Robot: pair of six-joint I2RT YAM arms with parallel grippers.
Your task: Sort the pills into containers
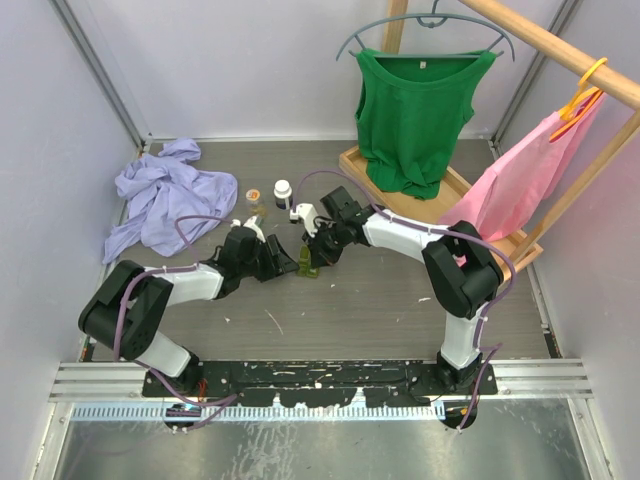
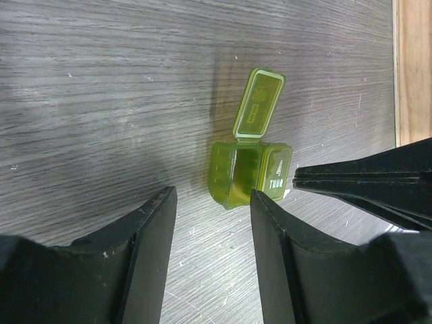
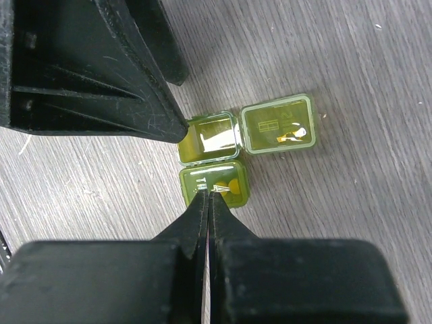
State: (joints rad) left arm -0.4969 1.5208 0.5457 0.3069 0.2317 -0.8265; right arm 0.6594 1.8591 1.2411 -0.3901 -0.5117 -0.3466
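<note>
The olive green case lies on the table between both grippers. In the right wrist view one compartment is open with its lid flipped flat, and the other compartment is closed, with yellow pills showing through it. My right gripper is shut, its tips on the closed lid. My left gripper is open and empty, its right finger against the case's near side. The clear case is not in view.
A small jar and a white bottle stand behind the grippers. A lilac cloth lies at the back left. A wooden rack base with a green top and a pink garment stands at the back right.
</note>
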